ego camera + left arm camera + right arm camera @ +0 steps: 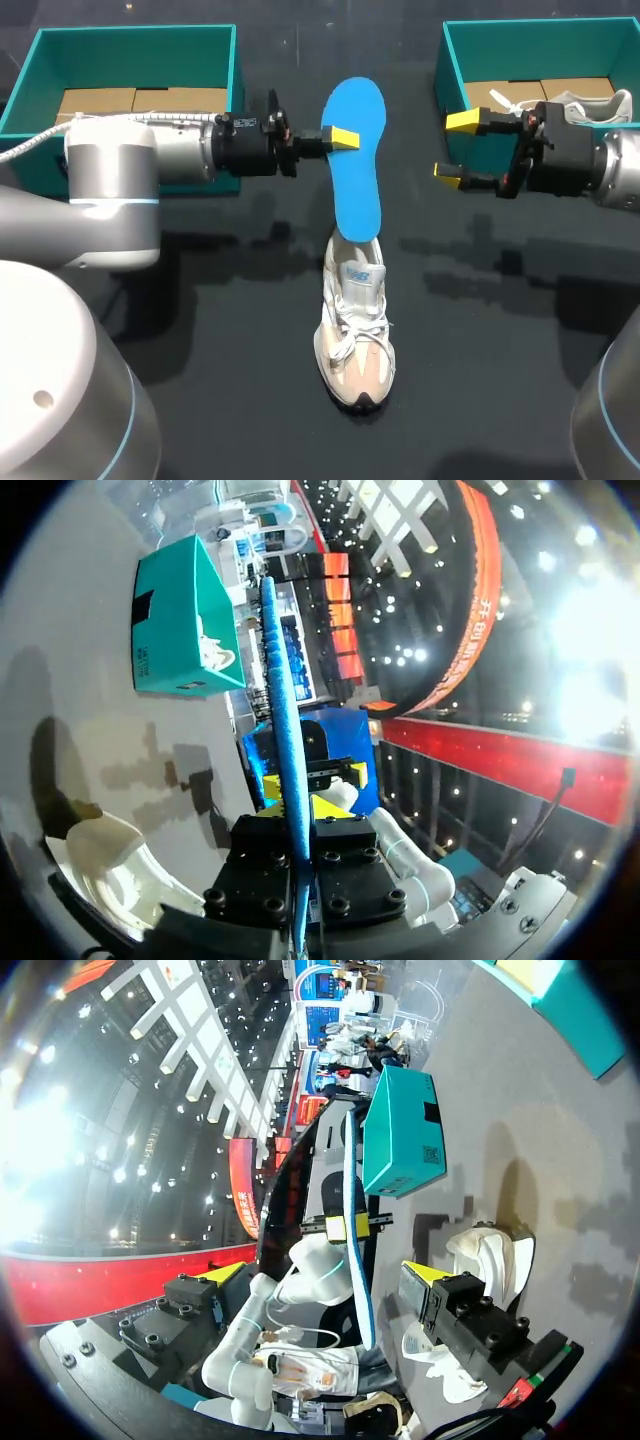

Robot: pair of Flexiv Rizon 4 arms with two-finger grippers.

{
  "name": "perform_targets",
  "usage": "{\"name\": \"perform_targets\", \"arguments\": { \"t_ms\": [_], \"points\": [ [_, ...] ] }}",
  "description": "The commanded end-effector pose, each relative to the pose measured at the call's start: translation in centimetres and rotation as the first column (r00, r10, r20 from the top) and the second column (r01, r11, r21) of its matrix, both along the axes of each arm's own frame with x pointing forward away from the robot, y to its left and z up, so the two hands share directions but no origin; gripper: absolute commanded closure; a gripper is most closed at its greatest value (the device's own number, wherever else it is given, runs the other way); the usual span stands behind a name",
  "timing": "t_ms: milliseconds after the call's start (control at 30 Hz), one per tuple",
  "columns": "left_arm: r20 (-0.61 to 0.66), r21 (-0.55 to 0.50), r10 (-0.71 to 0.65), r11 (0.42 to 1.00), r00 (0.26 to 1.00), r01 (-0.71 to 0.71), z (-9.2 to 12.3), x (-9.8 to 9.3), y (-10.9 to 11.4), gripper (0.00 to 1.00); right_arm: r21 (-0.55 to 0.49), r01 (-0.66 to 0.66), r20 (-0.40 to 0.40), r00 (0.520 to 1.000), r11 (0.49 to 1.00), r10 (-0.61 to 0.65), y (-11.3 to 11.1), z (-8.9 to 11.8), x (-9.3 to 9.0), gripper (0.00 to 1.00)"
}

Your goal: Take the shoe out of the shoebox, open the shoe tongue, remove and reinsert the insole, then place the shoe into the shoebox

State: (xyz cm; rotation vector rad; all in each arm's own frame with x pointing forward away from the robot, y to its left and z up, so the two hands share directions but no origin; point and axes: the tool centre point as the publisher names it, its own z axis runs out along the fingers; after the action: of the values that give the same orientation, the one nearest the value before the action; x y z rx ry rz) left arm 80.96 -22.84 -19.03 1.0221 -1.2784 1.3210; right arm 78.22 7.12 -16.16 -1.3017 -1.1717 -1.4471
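The left hand [335, 138] clamps the blue insole [357, 160] by its edge, with the lower end in the air above the heel of the shoe [355, 340], mid-counter. Keep the insole aligned with the shoe and move slowly. The right hand [455, 148], fingers apart and holding nothing, should probably steady the shoe. The dark counter [230, 330] carries teal shoeboxes [135, 50] at both far corners.

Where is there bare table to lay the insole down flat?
Bare table lies right of the shoe, on the near side of the right gripper; a smaller patch lies between the shoe and the left arm. It is crowded between the left box and the right box, where the left gripper holds the insole.
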Motion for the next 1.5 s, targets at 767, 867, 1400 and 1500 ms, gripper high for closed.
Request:
{"name": "perform_targets", "arguments": {
  "t_ms": [767, 867, 1400, 1500],
  "points": [
    [-0.212, 0.091, 0.080, 0.994, 0.974, -0.062, -2.7, 0.6, -2.6, 1.00, -0.416, -0.073, -0.031, 0.997, 0.906, 0.066, -0.5, 3.2, -0.2, 0.00],
    [-0.257, 0.092, 0.078, 0.994, 0.963, -0.056, -3.0, 0.9, -2.9, 1.00, -0.500, -0.079, -0.042, 0.997, 0.862, 0.068, -0.1, 3.6, -0.2, 0.00],
    [-0.257, 0.092, 0.078, 0.994, 0.963, -0.056, -3.0, 0.9, -2.9, 1.00, -0.812, -0.092, -0.086, 0.996, 0.576, 0.038, 2.6, 6.5, -0.6, 0.00],
    [-0.257, 0.092, 0.078, 0.994, 0.963, -0.056, -3.0, 0.9, -2.9, 1.00, -0.851, -0.098, -0.098, 0.995, 0.516, 0.026, 3.2, 7.0, -0.7, 0.00]
  ]
}}
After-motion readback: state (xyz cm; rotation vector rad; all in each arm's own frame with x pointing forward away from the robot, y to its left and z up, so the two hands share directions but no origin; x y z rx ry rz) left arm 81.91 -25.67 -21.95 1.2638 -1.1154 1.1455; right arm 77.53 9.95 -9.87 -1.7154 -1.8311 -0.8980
